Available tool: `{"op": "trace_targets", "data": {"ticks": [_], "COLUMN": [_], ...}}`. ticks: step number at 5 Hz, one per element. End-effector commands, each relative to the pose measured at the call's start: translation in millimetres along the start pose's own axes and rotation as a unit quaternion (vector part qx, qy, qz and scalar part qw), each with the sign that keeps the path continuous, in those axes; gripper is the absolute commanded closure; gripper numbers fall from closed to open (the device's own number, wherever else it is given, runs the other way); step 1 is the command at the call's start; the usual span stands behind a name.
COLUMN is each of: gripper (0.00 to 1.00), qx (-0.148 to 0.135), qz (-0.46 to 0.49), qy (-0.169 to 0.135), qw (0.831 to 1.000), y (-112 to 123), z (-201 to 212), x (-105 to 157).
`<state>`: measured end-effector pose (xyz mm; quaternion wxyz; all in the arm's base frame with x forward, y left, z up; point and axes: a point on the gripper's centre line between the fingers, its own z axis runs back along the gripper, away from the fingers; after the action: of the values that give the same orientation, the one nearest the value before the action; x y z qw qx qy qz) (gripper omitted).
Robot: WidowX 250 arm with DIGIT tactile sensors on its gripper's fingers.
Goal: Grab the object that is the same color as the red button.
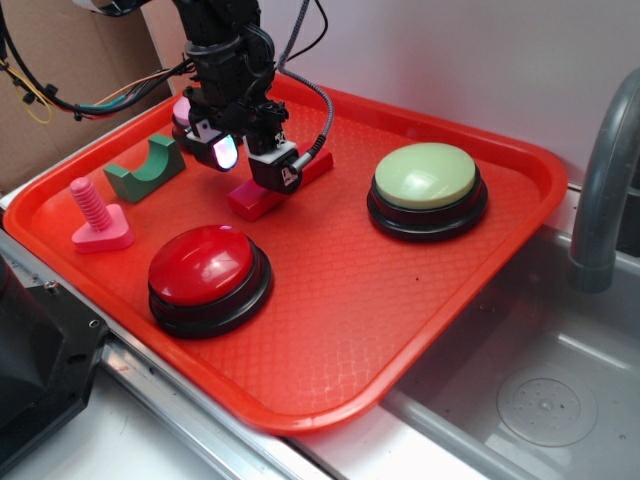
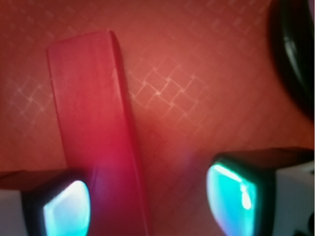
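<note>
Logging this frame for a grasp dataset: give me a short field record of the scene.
target: red bar, flat on tray
match: red button
gripper: low over bar, jaws open
alignment: bar beside one pad, off centre in the gap
other items: green button, pink bolt, green arch block
grasped: not yet

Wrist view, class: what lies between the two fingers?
In the wrist view, part of the red bar beside the left-hand fingertip, then bare red tray; the fingers stand apart.
</note>
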<state>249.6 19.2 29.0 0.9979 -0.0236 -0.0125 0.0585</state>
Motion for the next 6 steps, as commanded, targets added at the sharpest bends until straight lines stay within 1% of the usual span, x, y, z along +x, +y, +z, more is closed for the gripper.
{"op": "trace_targets", "data": {"ticks": [1,2,3,4,5,6], "gripper": [1.00,1.00,1.00,0.02,0.00,0.00], "qx": [-0.002,-0.003,-0.010,-0.010,-0.023,-0.031], "qz": [-0.017,-0.033,-0.051,-0.059,-0.056,-0.039], "qy": [-0.003,-0.009,-0.011,-0.040,-0.070,-0.080], "qw": [1.000,0.999,0.999,0.997,0.996,0.996], "y": [-11,-22,-33,-32,-27,-25], "z": [-10,-5,6,37,81,82], "x": [-4,1,0,-6,-9,-5]}}
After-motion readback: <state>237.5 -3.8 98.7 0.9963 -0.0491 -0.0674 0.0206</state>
